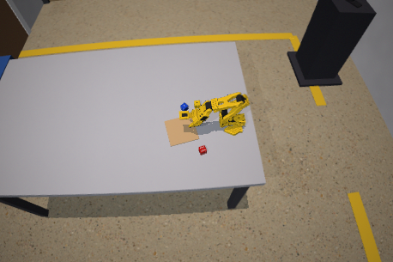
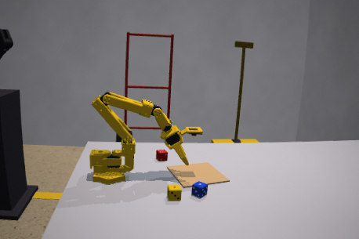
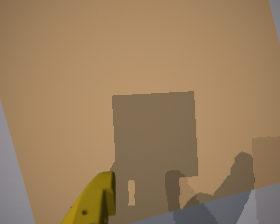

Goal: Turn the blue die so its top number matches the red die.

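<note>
The blue die (image 1: pixel 184 106) (image 2: pixel 199 190) lies on the bare table just off one edge of the tan mat (image 1: pixel 178 136) (image 2: pixel 209 174) (image 3: pixel 116 50). The red die (image 1: pixel 202 150) (image 2: pixel 161 155) lies on the table off the opposite edge. Their top numbers are too small to read. My gripper (image 1: pixel 187 121) (image 2: pixel 192 146) hangs low over the mat's near-arm side, open and empty, its fixed finger (image 3: pixel 97 200) pointing down at the mat and the moving jaw swung out. The wrist view shows the mat and the gripper's shadow.
A yellow die (image 1: pixel 196 104) (image 2: pixel 174 192) lies on the table right beside the blue die, apart from it. The arm's base (image 1: pixel 232 124) (image 2: pixel 107 165) stands near the table's right edge. A black pedestal (image 1: pixel 332 35) stands on the floor beyond the table.
</note>
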You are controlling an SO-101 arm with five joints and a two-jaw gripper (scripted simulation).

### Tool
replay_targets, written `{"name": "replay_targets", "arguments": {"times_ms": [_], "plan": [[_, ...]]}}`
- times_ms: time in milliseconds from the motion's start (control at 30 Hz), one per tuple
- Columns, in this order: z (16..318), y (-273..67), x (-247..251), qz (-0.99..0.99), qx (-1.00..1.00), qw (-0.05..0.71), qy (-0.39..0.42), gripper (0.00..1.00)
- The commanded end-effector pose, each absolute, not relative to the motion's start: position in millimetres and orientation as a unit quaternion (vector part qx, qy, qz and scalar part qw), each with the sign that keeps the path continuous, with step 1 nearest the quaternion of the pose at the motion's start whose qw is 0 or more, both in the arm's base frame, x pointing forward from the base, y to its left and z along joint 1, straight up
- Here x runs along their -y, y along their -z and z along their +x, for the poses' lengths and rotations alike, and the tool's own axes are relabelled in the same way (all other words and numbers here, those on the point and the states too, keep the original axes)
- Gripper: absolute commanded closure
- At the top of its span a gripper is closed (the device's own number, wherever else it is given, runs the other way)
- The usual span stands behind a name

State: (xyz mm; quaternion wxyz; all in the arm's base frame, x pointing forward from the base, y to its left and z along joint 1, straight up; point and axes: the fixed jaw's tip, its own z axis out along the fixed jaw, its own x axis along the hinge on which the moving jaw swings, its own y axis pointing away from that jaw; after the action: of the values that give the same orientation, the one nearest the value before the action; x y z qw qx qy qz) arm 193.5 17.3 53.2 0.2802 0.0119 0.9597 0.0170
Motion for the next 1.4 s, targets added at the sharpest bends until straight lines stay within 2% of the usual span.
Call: {"name": "replay_targets", "arguments": {"times_ms": [0,300,567,1367], "plan": [[212,-70,11,0.08,-0.943,0.324,0.002,0.65],[213,-68,71,0.204,-0.924,0.321,0.044,0.65],[210,-67,93,0.248,-0.913,0.318,0.06,0.65],[208,-66,100,0.262,-0.909,0.317,0.065,0.65]]}}
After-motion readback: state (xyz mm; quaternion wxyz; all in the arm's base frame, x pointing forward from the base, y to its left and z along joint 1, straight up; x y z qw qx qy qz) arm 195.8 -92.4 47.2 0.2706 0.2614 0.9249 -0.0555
